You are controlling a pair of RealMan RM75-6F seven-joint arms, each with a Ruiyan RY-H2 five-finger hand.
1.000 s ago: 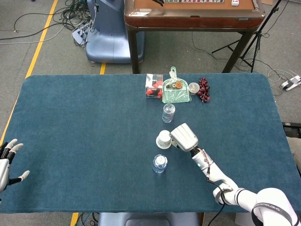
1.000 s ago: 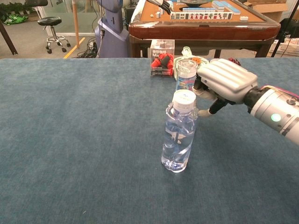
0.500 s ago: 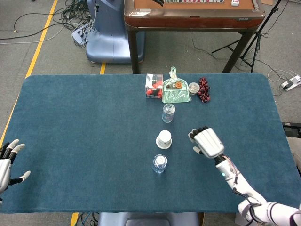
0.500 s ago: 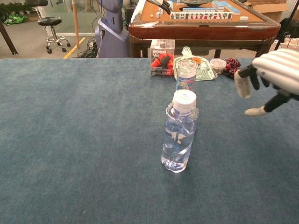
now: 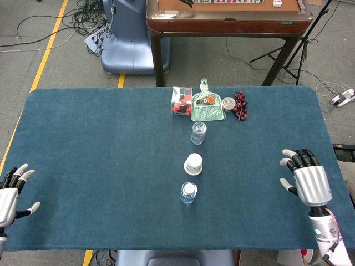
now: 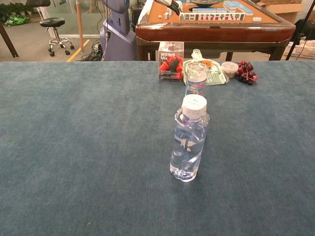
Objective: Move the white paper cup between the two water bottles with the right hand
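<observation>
**Cup standing between the bottles, both hands empty**

Blue cloth covers the table (image 5: 100, 166), with grey floor and a wooden mahjong table (image 5: 227, 16) beyond its far edge. Taking the white paper cup (image 5: 193, 164) as the landmark: it stands upside down in the middle of the cloth, with the near water bottle (image 5: 188, 193) just on its near side and the far water bottle (image 5: 198, 133) just on its far side, all three in one line and none touching. In the chest view the near bottle hides the cup.

Well to the cup's right, over the table's edge, the right hand (image 5: 308, 180) holds nothing, its fingers spread wide. Well to the cup's left, at the near corner, the left hand (image 5: 11, 191) is likewise empty with fingers apart.

Farther beyond the cup, along the far edge, sit a clear box of red pieces (image 5: 181, 101), a green dustpan (image 5: 207, 105), a small round container (image 5: 228, 103) and dark red grapes (image 5: 241, 105).
</observation>
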